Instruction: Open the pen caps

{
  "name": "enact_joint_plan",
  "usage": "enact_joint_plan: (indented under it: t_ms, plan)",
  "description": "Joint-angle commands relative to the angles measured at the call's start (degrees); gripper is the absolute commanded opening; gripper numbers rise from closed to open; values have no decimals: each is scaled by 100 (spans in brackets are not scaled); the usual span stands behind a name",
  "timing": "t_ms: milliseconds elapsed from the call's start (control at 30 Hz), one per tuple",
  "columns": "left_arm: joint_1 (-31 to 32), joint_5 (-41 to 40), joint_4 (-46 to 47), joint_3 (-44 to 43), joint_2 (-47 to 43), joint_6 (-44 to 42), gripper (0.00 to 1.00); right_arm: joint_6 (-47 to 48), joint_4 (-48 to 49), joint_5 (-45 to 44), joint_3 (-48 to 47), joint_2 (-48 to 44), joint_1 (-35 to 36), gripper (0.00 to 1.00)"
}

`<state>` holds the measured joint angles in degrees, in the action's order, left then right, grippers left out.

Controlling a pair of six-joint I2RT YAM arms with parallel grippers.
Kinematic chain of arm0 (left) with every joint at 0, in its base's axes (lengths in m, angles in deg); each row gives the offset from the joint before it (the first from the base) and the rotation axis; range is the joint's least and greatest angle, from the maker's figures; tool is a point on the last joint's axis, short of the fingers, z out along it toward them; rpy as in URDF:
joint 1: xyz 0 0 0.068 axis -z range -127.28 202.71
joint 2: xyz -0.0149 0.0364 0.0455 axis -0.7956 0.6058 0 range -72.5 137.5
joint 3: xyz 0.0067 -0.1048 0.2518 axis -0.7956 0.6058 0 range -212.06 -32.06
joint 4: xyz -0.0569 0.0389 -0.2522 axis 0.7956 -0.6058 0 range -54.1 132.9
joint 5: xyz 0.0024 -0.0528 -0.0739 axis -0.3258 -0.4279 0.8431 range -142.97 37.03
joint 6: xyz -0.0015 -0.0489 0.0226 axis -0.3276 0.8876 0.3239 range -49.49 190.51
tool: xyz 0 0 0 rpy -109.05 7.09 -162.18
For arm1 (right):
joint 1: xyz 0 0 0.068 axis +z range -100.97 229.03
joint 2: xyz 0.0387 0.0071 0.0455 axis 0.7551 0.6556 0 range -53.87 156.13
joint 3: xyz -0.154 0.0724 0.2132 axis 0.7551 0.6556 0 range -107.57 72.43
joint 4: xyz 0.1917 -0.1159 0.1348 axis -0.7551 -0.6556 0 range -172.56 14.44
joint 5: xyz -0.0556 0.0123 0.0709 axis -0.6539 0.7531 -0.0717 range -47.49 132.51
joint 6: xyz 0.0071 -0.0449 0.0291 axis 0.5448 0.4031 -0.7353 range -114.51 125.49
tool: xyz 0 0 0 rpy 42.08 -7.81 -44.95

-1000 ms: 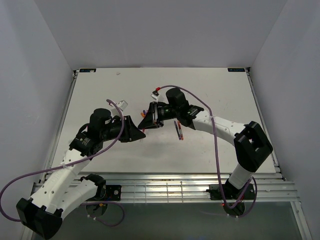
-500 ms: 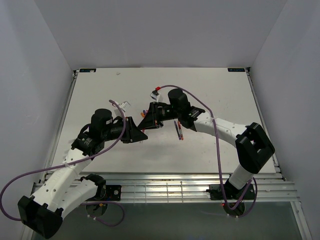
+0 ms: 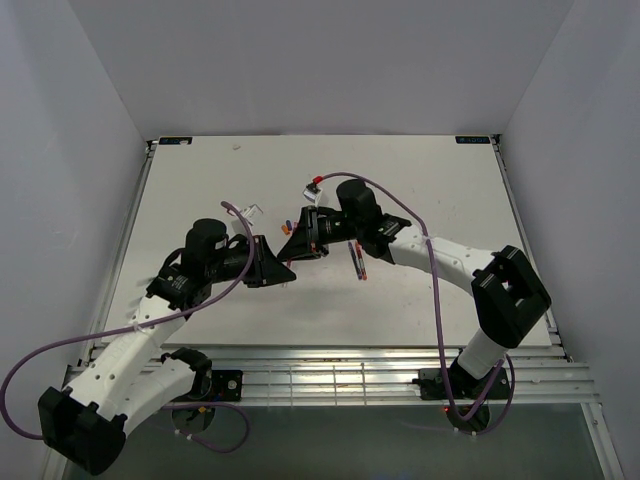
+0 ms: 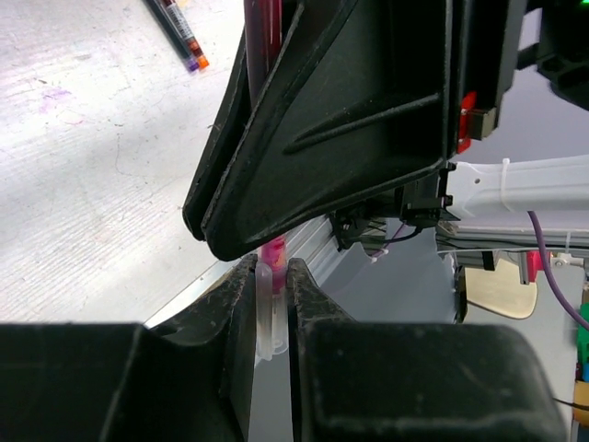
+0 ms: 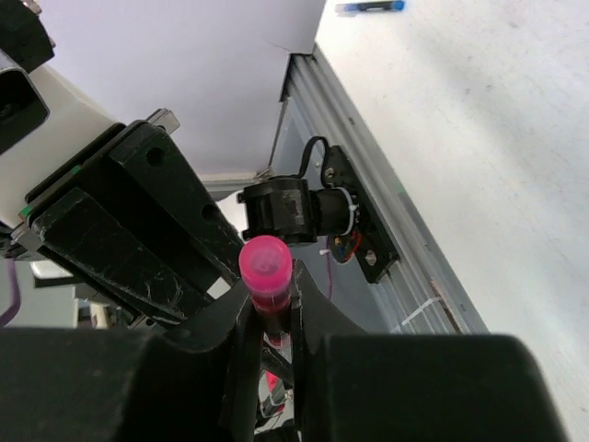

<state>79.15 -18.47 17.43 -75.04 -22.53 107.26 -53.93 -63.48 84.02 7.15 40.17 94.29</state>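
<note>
1. Left arm [image 3: 130, 350]: it rises from its base at the near left corner, slopes up and rightward, and ends with the wrist over the middle of the table [image 3: 200, 180]. Its fingers point right.
2. Right arm [image 3: 450, 260]: it climbs from its base at the near right to a raised elbow by the table's right edge. The forearm then runs leftward to the centre, with the fingers pointing left and slightly toward the near edge.
3. Meeting point: in the top view the two claws stand tip to tip above the table's middle, both on one red pen [image 4: 262, 37] held clear of the surface.
4. Left gripper [image 4: 271, 276]: its jaws are drawn in narrowly, both pads touching the pen's pale lower end and pinching it.
5. Right gripper [image 5: 267, 313]: its jaws are pressed together on the pen's dark red barrel. The pen's round pink end stands just past the fingertips and faces the right wrist camera.
6. Red pen cap [image 4: 271, 295]: as far as can be told, this is the pale, pink-topped piece at the pen's lower end, between the left fingers and just below the right claw's black housing. Whether it is seated on the barrel or off it cannot be told.
7. Two other pens [image 3: 356, 262]: they lie side by side on the table just right of the claws, touched by neither. The left wrist view shows an orange and a violet end on them.
</note>
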Motion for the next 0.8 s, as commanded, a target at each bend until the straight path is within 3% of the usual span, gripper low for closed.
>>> enact_joint_plan:
  t_ms: [0,100,133,267,367,500,567,633,767]
  plan:
    - [28,-153,-229,-61,135,-63,0,579,-897,-582,-642,-9,-78,8]
    - [28,-338,-440,-289,407,-325,0,1210,-2565,-1302,-1678,376,-52,8]
    - [28,-443,-624,-385,477,-422,0,1344,-3527,-1539,-2003,500,-52,8]
    - [46,-1460,-1117,-825,653,-993,0,2003,-5700,-3275,-4006,1535,132,8]
    - [63,-2104,-1442,-1045,689,-1275,0,2189,-6539,-4122,-5063,1941,255,8]
    - [81,-2738,-1540,-1099,803,-1259,0,2215,-6658,-4530,-5286,2031,282,8]
    - [81,-2232,-1234,-967,768,-1354,0,2259,-6255,-3865,-4803,1839,247,8]
    - [81,-1137,-479,-678,550,-1416,0,2242,-5498,-3476,-4269,1680,221,8]
    - [72,-1375,-379,-466,460,-1126,0,2364,-5259,-2924,-3775,1477,-68,8]
